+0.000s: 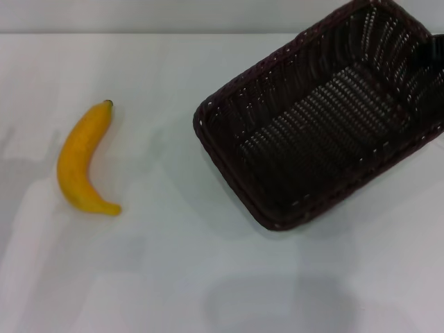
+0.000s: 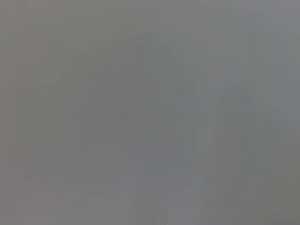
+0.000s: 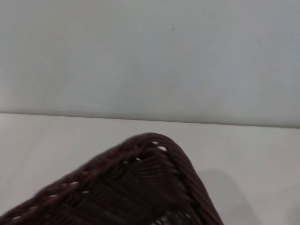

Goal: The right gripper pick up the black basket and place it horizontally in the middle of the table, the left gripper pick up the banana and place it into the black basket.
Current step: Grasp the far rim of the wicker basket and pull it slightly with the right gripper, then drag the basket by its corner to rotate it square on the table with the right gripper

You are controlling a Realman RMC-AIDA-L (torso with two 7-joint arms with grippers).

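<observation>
One claw [image 1: 437,50] at basket [image 1: 322,118] rim — banana [image 1: 82,158] apart

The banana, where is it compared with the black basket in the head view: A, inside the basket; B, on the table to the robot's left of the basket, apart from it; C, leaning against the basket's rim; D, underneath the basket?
B: the banana lies on the bare white table, well clear of the black basket, which sits empty toward the robot's right.
</observation>
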